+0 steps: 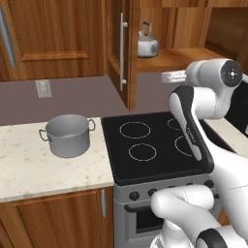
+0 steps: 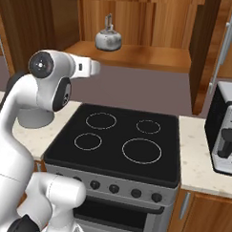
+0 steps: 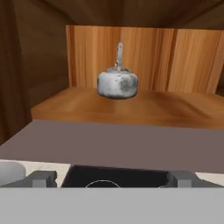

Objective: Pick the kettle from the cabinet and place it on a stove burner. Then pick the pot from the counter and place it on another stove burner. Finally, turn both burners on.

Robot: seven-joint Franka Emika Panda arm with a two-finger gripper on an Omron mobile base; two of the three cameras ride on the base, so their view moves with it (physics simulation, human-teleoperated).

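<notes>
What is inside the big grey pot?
The pot on the counter has no lid, and as far as its inside shows, only bare grey metal. The near wall hides part of the bottom.

Shiny silver kettle [image 3: 117, 83] on reddish-brown wood cabinet [image 3: 131, 107]; grey pot [image 1: 67, 134] on cream brown-flecked counter [image 1: 43, 169]; black stove [image 2: 121, 142].
</notes>
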